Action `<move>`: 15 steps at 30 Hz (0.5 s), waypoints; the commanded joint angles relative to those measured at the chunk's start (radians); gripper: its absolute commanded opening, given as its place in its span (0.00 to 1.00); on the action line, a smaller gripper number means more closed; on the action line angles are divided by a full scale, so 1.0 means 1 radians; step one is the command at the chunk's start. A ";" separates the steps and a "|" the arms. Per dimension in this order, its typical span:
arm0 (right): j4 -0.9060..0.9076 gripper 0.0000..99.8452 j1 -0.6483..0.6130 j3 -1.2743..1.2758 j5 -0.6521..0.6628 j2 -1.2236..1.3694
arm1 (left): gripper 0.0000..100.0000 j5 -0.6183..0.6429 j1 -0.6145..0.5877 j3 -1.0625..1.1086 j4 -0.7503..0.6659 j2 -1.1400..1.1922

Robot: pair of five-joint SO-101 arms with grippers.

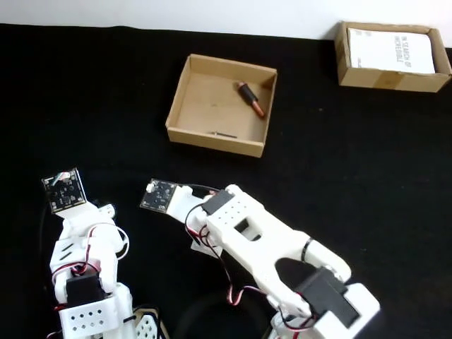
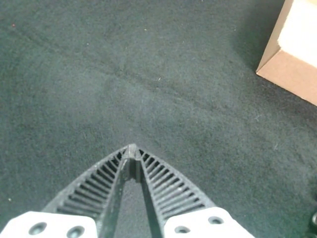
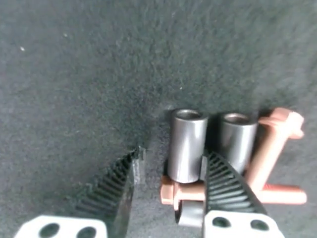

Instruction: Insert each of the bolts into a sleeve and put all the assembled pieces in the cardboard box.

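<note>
My right gripper (image 3: 171, 156) is open low over the black mat. A dark sleeve (image 3: 187, 144) lies on its side between its fingers, close against one finger (image 3: 223, 183). A second dark sleeve (image 3: 238, 139) lies on its side just outside that finger. Beside it leans a copper bolt (image 3: 275, 144), and another copper bolt (image 3: 277, 196) lies flat by the ends of the sleeves. The open cardboard box (image 1: 215, 138) holds one assembled piece (image 1: 249, 97), a bolt in a sleeve. My left gripper (image 2: 131, 151) is shut and empty above bare mat.
A second cardboard box (image 1: 392, 78) with white paper on top sits at the far right corner. A cardboard box corner (image 2: 292, 74) shows in the left wrist view. The left arm (image 1: 85, 282) and right arm (image 1: 275, 254) stand near the front edge.
</note>
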 commanded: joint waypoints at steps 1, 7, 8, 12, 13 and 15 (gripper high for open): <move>-0.015 0.13 0.005 -0.035 0.000 0.041 | 0.01 -0.003 -0.008 0.016 0.002 -0.013; -0.125 0.01 0.030 -0.042 0.000 0.087 | 0.01 -0.003 -0.008 0.016 0.002 -0.013; -0.140 0.01 0.036 -0.042 0.000 0.084 | 0.01 -0.003 -0.008 0.016 0.002 -0.013; -0.107 0.01 0.067 -0.105 0.000 0.051 | 0.01 -0.003 -0.007 0.016 0.000 -0.013; -0.091 0.01 0.071 -0.125 0.000 0.027 | 0.01 -0.003 -0.007 0.016 0.000 -0.013; -0.067 0.01 0.082 -0.162 0.000 -0.042 | 0.01 -0.003 -0.007 0.016 -0.002 -0.013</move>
